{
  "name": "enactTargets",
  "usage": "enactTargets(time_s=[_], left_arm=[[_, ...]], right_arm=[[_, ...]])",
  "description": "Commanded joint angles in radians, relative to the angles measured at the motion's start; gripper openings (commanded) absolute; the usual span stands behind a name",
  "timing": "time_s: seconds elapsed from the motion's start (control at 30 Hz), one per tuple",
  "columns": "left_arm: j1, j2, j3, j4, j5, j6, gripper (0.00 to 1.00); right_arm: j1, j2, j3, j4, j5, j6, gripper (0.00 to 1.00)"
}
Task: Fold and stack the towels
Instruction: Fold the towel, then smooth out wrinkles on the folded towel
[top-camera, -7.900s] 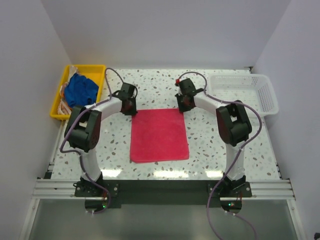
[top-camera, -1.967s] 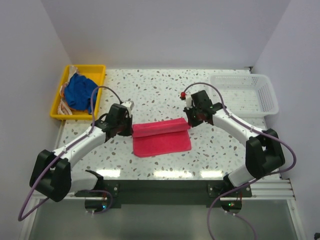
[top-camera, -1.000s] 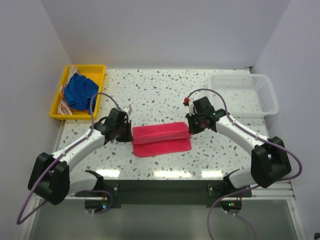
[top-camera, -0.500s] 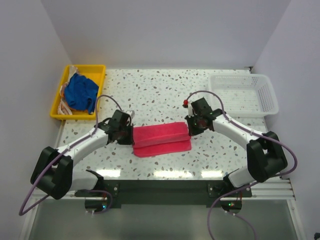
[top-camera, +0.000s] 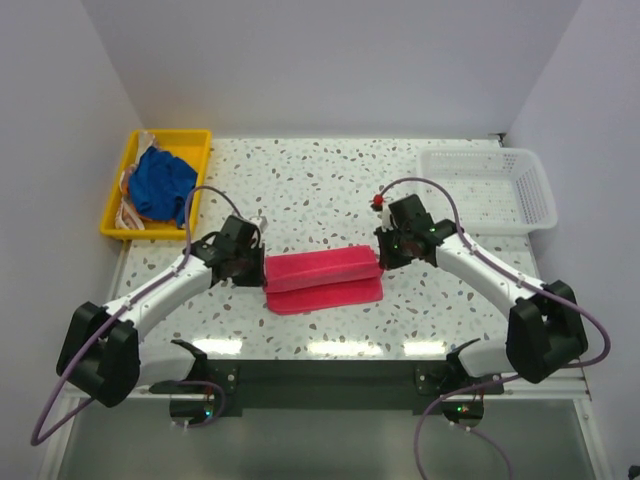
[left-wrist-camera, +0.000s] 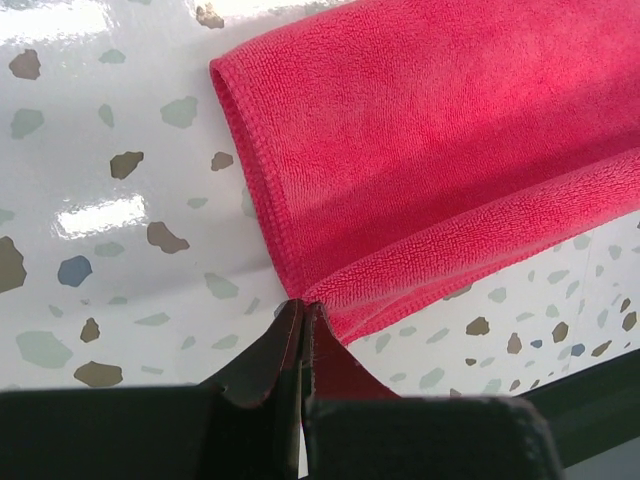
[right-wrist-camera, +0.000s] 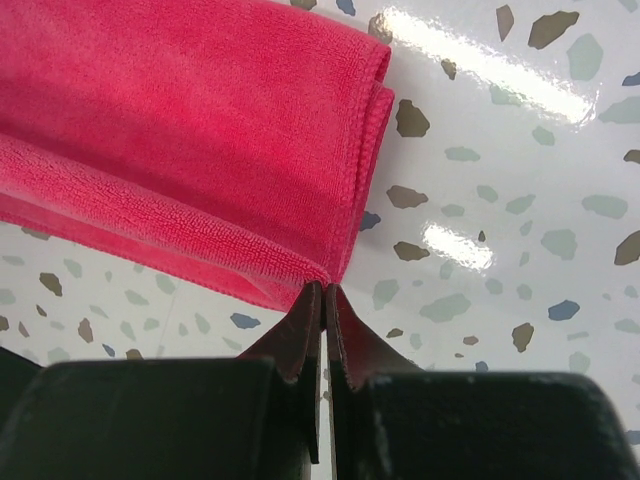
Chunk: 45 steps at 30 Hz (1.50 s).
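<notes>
A pink towel (top-camera: 322, 278) lies on the speckled table (top-camera: 320, 180), its top layer doubled over and raised. The left gripper (left-wrist-camera: 303, 312) has its fingers pressed together on one corner of that layer. The right gripper (right-wrist-camera: 322, 292) is clamped on the opposite corner the same way. The cloth stretches between the two sets of fingertips. We judge both ends are held to keep the fold line straight. A blue towel (top-camera: 162, 180) sits in a yellow tray (top-camera: 115, 215), well beyond the left fingers.
</notes>
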Motion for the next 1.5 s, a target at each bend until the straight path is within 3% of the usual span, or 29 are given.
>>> enactTargets(time_s=[0.0, 0.5, 0.57, 0.6, 0.67, 0.77, 0.93, 1.13, 1.23, 1.47], left_arm=[[-0.004, -0.005, -0.018, -0.018, 0.029, -0.005, 0.0], [-0.038, 0.044, -0.101, 0.054, 0.07, -0.022, 0.0], [-0.042, 0.026, -0.095, 0.028, 0.078, -0.028, 0.09], [-0.044, 0.001, -0.086, 0.016, 0.079, -0.03, 0.18], [-0.045, -0.034, -0.072, -0.033, 0.079, -0.036, 0.25], [-0.044, -0.121, -0.029, -0.099, 0.075, -0.043, 0.34], [-0.045, -0.243, 0.091, -0.101, 0.053, -0.077, 0.52], [-0.073, -0.084, 0.18, -0.024, 0.076, -0.076, 0.52], [-0.134, -0.004, 0.171, 0.034, 0.012, -0.099, 0.47], [-0.209, 0.111, -0.013, 0.142, -0.034, -0.169, 0.36]], right_arm=[[-0.001, -0.011, -0.027, -0.004, 0.029, 0.029, 0.0], [0.003, 0.06, -0.091, 0.054, -0.001, 0.059, 0.0], [0.005, 0.046, -0.082, 0.027, -0.014, 0.054, 0.0], [0.005, 0.023, -0.077, 0.012, -0.03, 0.051, 0.03], [0.006, -0.01, -0.057, -0.016, -0.05, 0.042, 0.17], [0.009, -0.081, -0.013, -0.102, -0.083, 0.031, 0.25], [0.009, -0.13, 0.073, -0.137, -0.089, 0.025, 0.24], [0.025, -0.069, 0.061, 0.013, -0.109, 0.123, 0.23], [0.032, -0.035, 0.007, 0.121, -0.11, 0.164, 0.23], [0.035, 0.023, -0.198, 0.283, -0.106, 0.243, 0.24]])
